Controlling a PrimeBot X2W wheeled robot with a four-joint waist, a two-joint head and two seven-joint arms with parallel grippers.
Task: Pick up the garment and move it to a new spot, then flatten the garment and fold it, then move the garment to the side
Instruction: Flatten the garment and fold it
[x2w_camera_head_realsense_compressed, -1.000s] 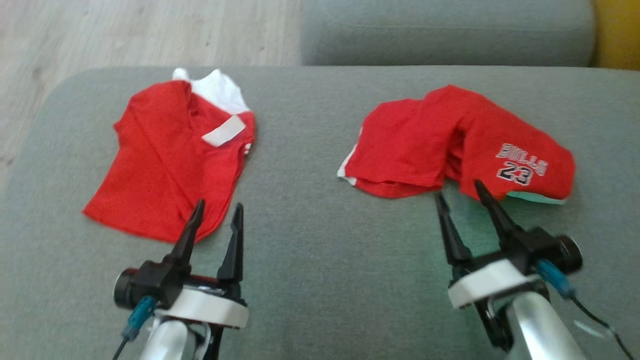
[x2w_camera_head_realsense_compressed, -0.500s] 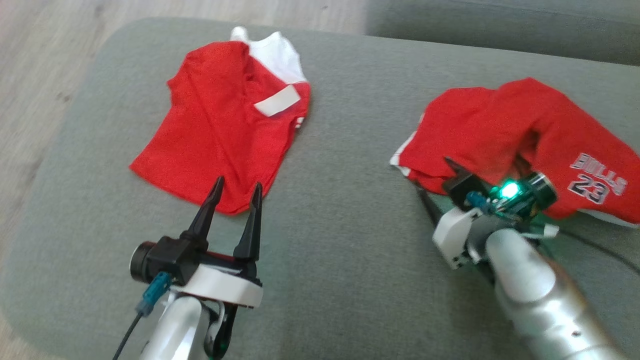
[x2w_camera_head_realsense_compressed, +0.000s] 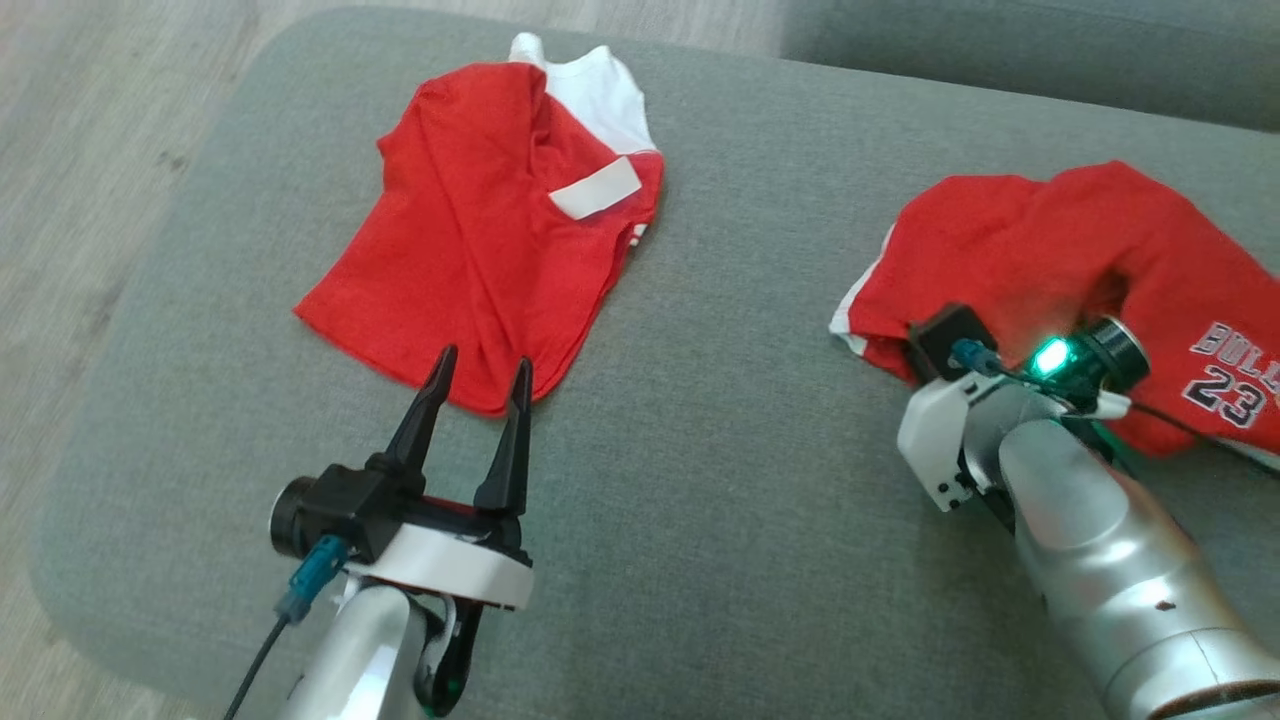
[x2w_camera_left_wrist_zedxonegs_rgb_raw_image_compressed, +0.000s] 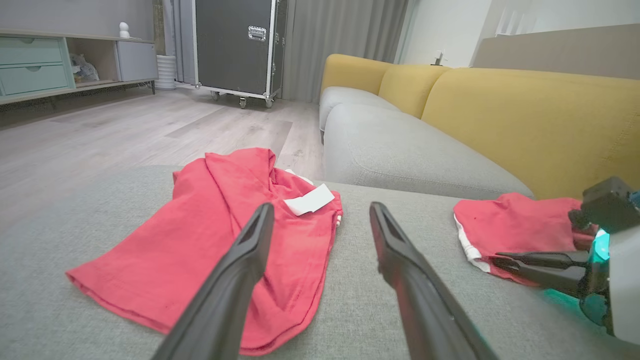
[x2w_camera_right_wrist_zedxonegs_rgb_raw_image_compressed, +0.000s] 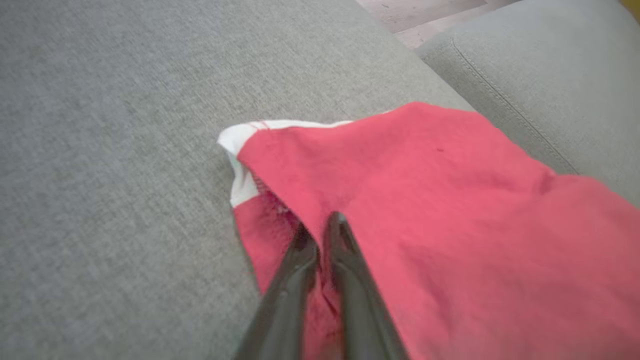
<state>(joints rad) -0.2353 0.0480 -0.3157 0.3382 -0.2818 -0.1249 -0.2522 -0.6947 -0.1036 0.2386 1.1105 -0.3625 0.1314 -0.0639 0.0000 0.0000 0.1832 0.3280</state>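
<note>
While the left pincer (x2w_camera_head_realsense_compressed: 484, 357) gapes wide, the right pincer (x2w_camera_right_wrist_zedxonegs_rgb_raw_image_compressed: 320, 223) seemingly pinches the lettered garment (x2w_camera_head_realsense_compressed: 1020, 240).

Home living room, yellow-backed sofa (x2w_camera_left_wrist_zedxonegs_rgb_raw_image_compressed: 525, 115), grey ottoman (x2w_camera_head_realsense_compressed: 700, 450), wood floor (x2w_camera_left_wrist_zedxonegs_rgb_raw_image_compressed: 125, 130), drawer sideboard (x2w_camera_left_wrist_zedxonegs_rgb_raw_image_compressed: 35, 70), long curtains (x2w_camera_left_wrist_zedxonegs_rgb_raw_image_compressed: 345, 40)

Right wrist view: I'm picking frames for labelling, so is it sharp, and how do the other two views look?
Right wrist view: cushion and red garment sharp, right gripper soft near the bottom edge. Head view: slightly soft, green light blooming. Left wrist view: crisp, evenly lit, left gripper stretched by wide angle.
</note>
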